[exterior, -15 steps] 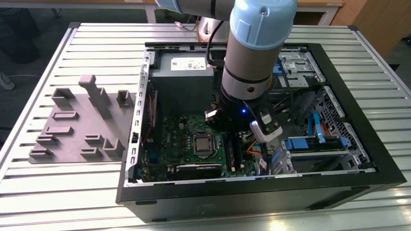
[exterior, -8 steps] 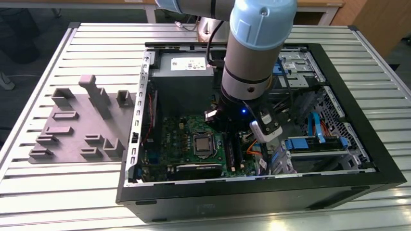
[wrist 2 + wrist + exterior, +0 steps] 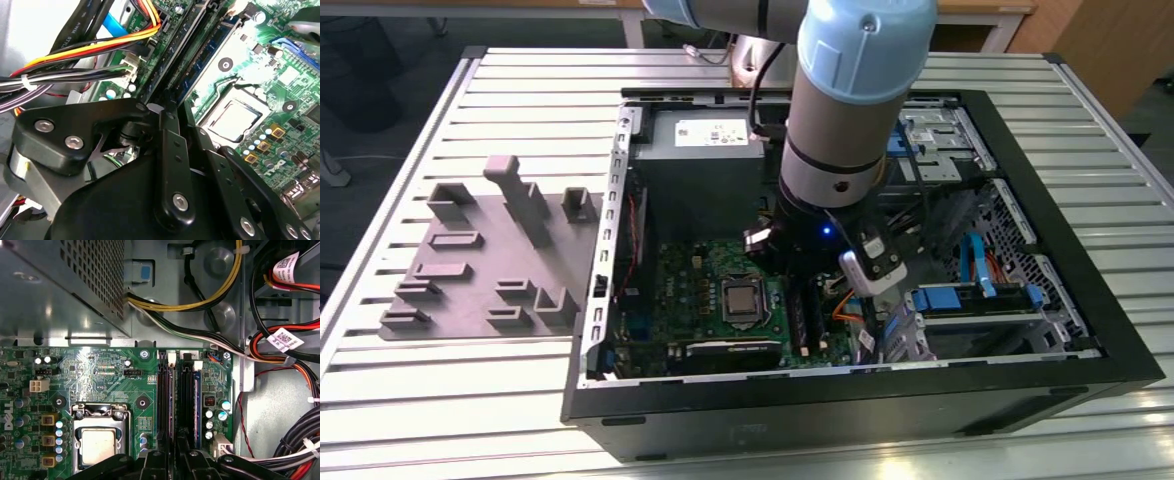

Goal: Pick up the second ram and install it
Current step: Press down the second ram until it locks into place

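A robot arm reaches down into an open black computer case (image 3: 854, 405) lying on a slatted metal table (image 3: 440, 410). Its gripper (image 3: 807, 288) sits low over the green motherboard (image 3: 680, 270).

In the second wrist view, the black gripper (image 3: 182, 112) is nearly closed. It is around one end of the second ram (image 3: 202, 62), a thin dark stick with a row of chips. The stick stands on edge in one of the long memory slots (image 3: 165, 400) and runs straight away from the gripper.

Just to one side of the gripper is the square silver processor (image 3: 97, 440). On the other side, close by, runs a bundle of yellow, orange and black cables (image 3: 90, 50).

Beyond the far end of the slots sits the perforated metal power supply (image 3: 65, 290). Red and black cables near it carry white printed tags (image 3: 285, 340).

Outside the case and well away from the gripper, a grey plastic fixture (image 3: 494, 260) with upright blocks rests on the table.
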Robot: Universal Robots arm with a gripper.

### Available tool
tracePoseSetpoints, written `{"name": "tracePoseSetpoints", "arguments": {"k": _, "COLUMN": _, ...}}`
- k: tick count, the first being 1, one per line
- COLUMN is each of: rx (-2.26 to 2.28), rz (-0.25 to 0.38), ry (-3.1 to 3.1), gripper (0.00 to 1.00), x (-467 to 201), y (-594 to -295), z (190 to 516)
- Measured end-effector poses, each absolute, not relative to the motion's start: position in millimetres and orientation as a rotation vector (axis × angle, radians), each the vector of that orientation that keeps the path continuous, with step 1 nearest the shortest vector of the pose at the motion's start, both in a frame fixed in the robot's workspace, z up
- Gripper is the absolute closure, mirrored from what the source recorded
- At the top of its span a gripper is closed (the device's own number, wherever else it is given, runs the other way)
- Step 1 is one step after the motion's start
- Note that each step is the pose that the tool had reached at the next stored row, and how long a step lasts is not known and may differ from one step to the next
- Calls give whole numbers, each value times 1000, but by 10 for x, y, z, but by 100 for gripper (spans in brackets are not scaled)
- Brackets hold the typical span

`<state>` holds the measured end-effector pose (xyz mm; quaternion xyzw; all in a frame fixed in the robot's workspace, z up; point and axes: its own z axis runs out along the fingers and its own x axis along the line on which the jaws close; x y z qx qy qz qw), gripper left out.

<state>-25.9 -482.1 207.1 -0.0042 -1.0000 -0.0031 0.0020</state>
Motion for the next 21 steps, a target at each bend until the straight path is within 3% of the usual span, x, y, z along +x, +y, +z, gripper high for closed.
{"name": "tracePoseSetpoints", "arguments": {"k": 15, "rx": -13, "rz": -5, "ry": -3137, "gripper": 79, "x": -258, "y": -4821, "z": 2316}}
{"name": "tracePoseSetpoints", "arguments": {"k": 17, "rx": -13, "rz": -4, "ry": -3137, "gripper": 89, "x": -258, "y": -4821, "z": 2317}}
{"name": "tracePoseSetpoints", "arguments": {"k": 21, "rx": -13, "rz": -3, "ry": -3137, "gripper": 89, "x": -259, "y": -4821, "z": 2318}}
